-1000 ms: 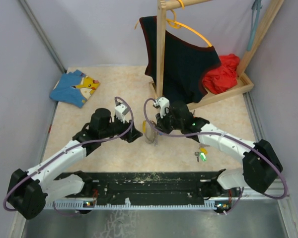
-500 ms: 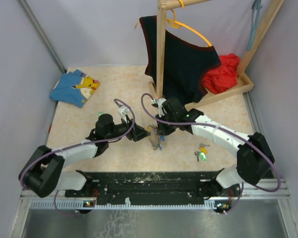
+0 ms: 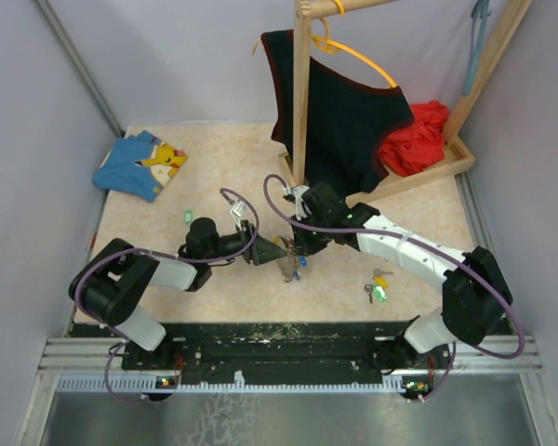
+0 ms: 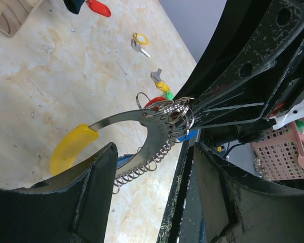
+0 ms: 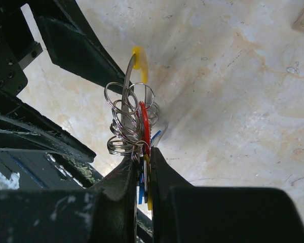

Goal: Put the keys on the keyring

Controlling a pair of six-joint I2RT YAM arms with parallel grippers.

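The keyring (image 3: 288, 264) is a curved metal strip with a yellow end (image 4: 73, 148), a coil and several silver rings (image 5: 124, 121), with red and blue tags. My right gripper (image 5: 144, 163) is shut on its tags and holds it well above the table, also in the top view (image 3: 298, 253). My left gripper (image 4: 157, 202) is open, with the yellow end beside its left finger (image 4: 88, 195); in the top view it (image 3: 268, 251) is just left of the bunch. Loose keys (image 3: 378, 284) with yellow and green heads lie to the right; a yellow-headed key (image 4: 139, 40) shows in the left wrist view.
A wooden rack (image 3: 300, 102) with a dark top on an orange hanger (image 3: 339, 111) stands behind the grippers. A red cloth (image 3: 418, 137) lies on its base. A blue printed garment (image 3: 139, 163) lies far left. A small green tag (image 3: 187, 216) lies by the left arm.
The left arm has dropped low and reached right, bringing its gripper up to the keyring. The right gripper has shifted slightly down with the bunch. The green tag is now uncovered.
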